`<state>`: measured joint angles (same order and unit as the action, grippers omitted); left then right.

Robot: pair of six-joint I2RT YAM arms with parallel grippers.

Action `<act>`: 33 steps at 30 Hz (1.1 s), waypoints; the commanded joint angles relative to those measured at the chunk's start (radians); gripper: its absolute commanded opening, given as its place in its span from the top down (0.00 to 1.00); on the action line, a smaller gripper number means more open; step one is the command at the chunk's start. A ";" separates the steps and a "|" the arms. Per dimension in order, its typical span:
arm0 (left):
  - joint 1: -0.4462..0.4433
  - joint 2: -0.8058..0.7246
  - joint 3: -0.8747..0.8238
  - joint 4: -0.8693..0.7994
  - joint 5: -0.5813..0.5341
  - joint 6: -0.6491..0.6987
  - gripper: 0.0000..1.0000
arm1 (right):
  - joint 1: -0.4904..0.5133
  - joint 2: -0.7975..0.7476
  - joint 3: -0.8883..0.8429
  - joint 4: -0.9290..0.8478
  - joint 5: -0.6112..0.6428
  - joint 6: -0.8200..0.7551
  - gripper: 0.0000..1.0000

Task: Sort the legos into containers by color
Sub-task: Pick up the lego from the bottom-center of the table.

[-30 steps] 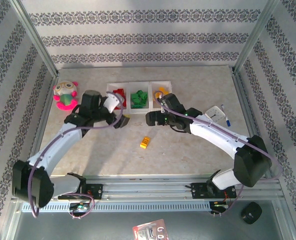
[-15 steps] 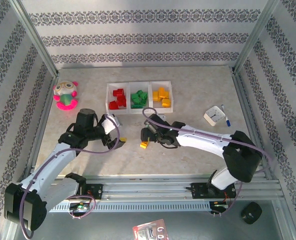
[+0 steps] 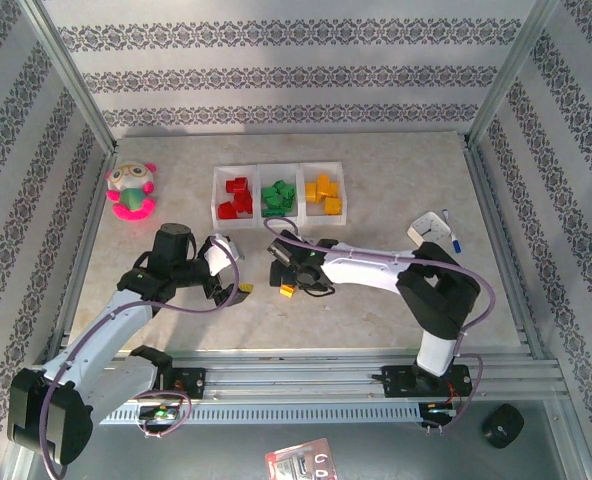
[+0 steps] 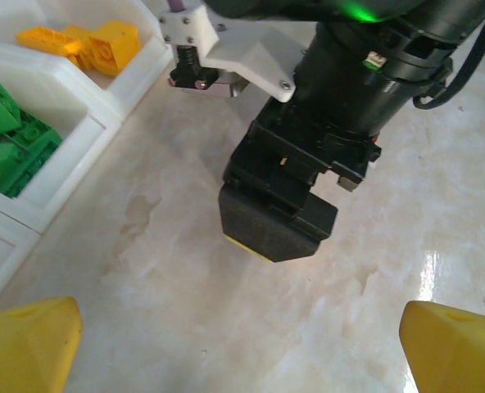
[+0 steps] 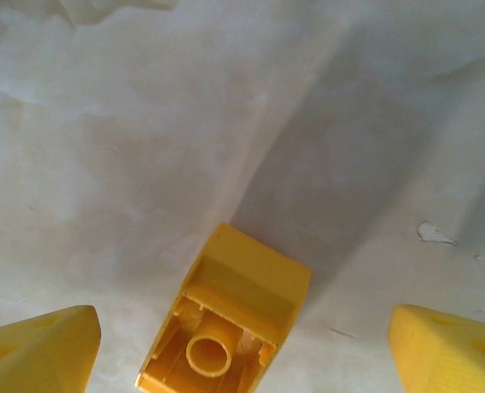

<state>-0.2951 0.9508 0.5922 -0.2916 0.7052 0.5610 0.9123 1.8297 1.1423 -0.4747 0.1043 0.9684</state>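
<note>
The white tray (image 3: 278, 218) holds red legos (image 3: 236, 197) in its left compartment, green ones (image 3: 278, 196) in the middle and yellow-orange ones (image 3: 324, 195) on the right. One yellow lego (image 3: 288, 291) lies alone on the table in front of the tray. My right gripper (image 3: 284, 278) hangs right over it, open. In the right wrist view the lego (image 5: 226, 319) lies hollow side up between the spread fingertips (image 5: 38, 352), touching neither. My left gripper (image 3: 234, 283) is open and holds nothing, a little left of the right gripper. Its wrist view shows the green legos (image 4: 9, 135) and yellow-orange legos (image 4: 95, 45).
A pink-and-green plush toy (image 3: 131, 190) sits at the far left of the table. A small white box (image 3: 428, 232) with a pen (image 3: 454, 240) beside it lies at the right. Metal rails border both sides. In the left wrist view the right gripper's black body (image 4: 279, 213) stands close ahead.
The right gripper came back from the tray, moved left and dropped over the loose yellow lego. The left arm pulled back from the tray toward the near side, then slowed down.
</note>
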 commanded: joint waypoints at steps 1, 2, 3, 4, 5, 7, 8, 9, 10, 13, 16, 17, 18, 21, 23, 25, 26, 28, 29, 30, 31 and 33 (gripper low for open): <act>-0.010 -0.009 0.005 0.015 0.043 0.016 0.01 | 0.007 0.034 0.051 -0.093 -0.008 0.027 0.14; -0.010 -0.009 0.007 0.019 0.041 0.018 0.01 | 0.007 0.036 0.053 -0.103 -0.004 0.033 0.17; -0.010 -0.006 0.009 0.023 0.041 0.018 0.01 | 0.007 0.034 0.053 -0.113 0.002 0.041 0.20; -0.009 -0.005 0.008 0.026 0.040 0.020 0.01 | 0.007 0.030 0.048 -0.121 0.007 0.048 0.24; -0.009 -0.003 0.006 0.027 0.040 0.020 0.01 | 0.007 0.024 0.040 -0.130 0.012 0.057 0.28; -0.009 -0.004 0.002 0.035 0.047 0.020 0.01 | 0.005 0.009 0.022 -0.136 0.018 0.067 0.36; -0.009 -0.004 -0.001 0.037 0.052 0.018 0.01 | 0.004 -0.001 0.013 -0.139 0.020 0.069 0.40; -0.010 -0.009 -0.006 0.039 0.056 0.015 0.01 | 0.005 -0.008 0.005 -0.142 0.021 0.071 0.45; -0.011 -0.010 -0.010 0.041 0.058 0.013 0.01 | 0.003 -0.014 -0.002 -0.143 0.024 0.074 0.48; -0.011 -0.020 -0.017 0.040 0.056 0.012 0.01 | 0.001 -0.024 -0.012 -0.135 0.026 0.064 0.54; -0.012 -0.028 -0.023 0.035 0.054 0.011 0.01 | -0.001 -0.017 -0.004 -0.135 0.019 0.045 0.62; -0.013 -0.033 -0.022 0.030 0.054 0.011 0.01 | -0.002 -0.017 -0.002 -0.137 0.019 0.040 0.65; -0.012 -0.037 -0.025 0.026 0.053 0.011 0.01 | -0.003 -0.017 -0.001 -0.136 0.018 0.040 0.68; -0.013 -0.049 -0.033 0.021 0.050 0.011 0.01 | -0.005 -0.020 0.002 -0.148 0.023 0.039 0.74; -0.013 -0.054 -0.036 0.024 0.048 0.008 0.01 | -0.006 -0.026 0.003 -0.156 0.029 0.044 0.78; -0.013 -0.055 -0.039 0.028 0.046 0.003 0.01 | -0.007 -0.038 0.002 -0.168 0.036 0.046 0.80; -0.013 -0.054 -0.042 0.040 0.046 -0.001 0.01 | -0.009 -0.049 0.001 -0.172 0.044 0.046 0.81; -0.015 -0.052 -0.047 0.055 0.046 -0.008 0.01 | -0.015 -0.071 -0.004 -0.177 0.056 0.039 0.82; -0.014 -0.048 -0.046 0.055 0.045 -0.008 0.01 | -0.021 -0.082 -0.008 -0.179 0.060 0.035 0.82; -0.014 -0.044 -0.045 0.056 0.045 -0.008 0.01 | -0.030 -0.094 -0.011 -0.184 0.064 0.033 0.83; -0.014 -0.039 -0.046 0.058 0.044 -0.008 0.01 | -0.037 -0.105 -0.013 -0.186 0.067 0.028 0.83; -0.014 -0.030 -0.042 0.063 0.044 -0.011 0.01 | -0.053 -0.131 -0.016 -0.189 0.079 0.012 0.84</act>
<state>-0.3000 0.9123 0.5583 -0.2699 0.7296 0.5598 0.8837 1.7535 1.1389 -0.6270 0.1314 1.0111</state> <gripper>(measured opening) 0.993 0.273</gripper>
